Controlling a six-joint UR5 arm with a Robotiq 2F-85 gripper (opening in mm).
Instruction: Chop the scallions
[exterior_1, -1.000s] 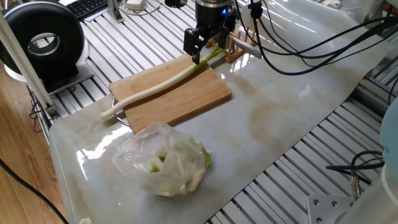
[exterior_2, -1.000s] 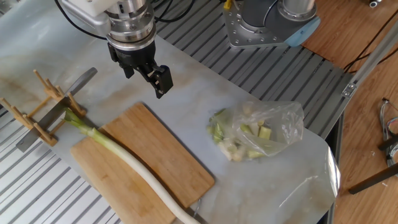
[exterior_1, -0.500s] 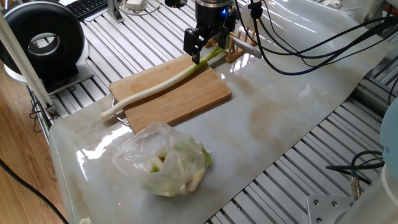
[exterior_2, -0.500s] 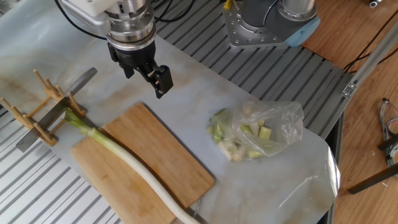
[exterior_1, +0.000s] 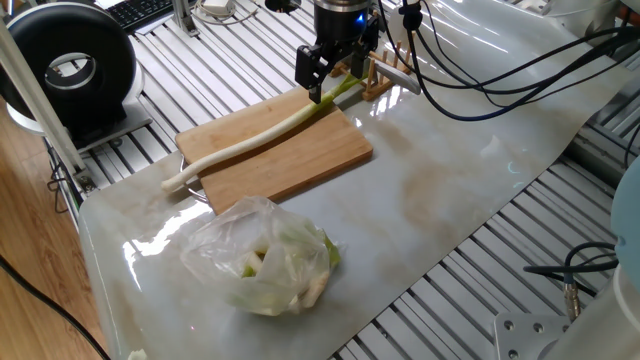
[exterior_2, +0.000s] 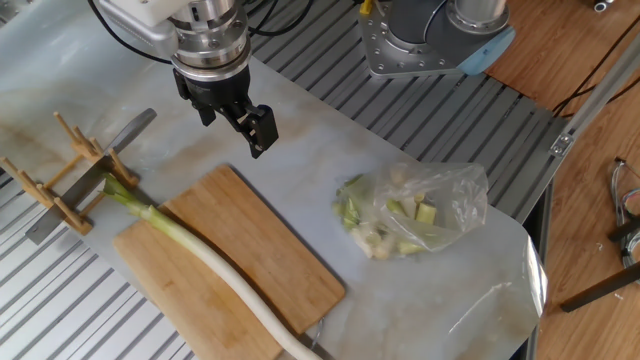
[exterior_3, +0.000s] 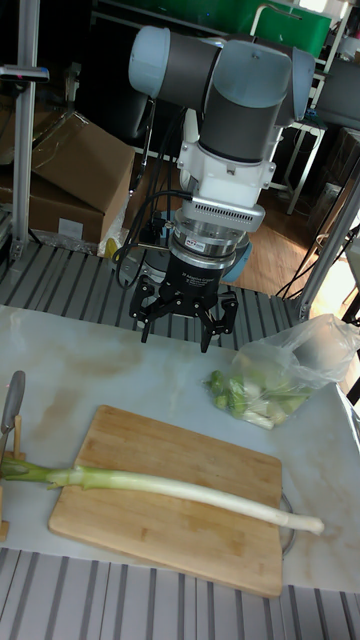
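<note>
One whole scallion (exterior_1: 255, 140) lies lengthwise along the wooden board (exterior_1: 290, 165). Its white end hangs over one short edge, and its green tip reaches the knife rack (exterior_2: 62, 178). In the tall view the scallion (exterior_3: 170, 487) crosses the board (exterior_3: 180, 530) from left to right. My gripper (exterior_2: 232, 125) hangs open and empty above the marble top, just beyond the board's long edge and near the green end. It touches nothing. From the other side my gripper (exterior_1: 312, 80) stands over the stalk's green part, and in the tall view my gripper (exterior_3: 183, 335) hovers behind the board.
A clear plastic bag (exterior_2: 412, 215) of pale green vegetable pieces sits on the marble near the board. A knife (exterior_2: 118, 148) rests in the wooden rack. Cables trail behind the arm, and slatted metal table surrounds the marble sheet. A round black device (exterior_1: 70, 70) stands at the far corner.
</note>
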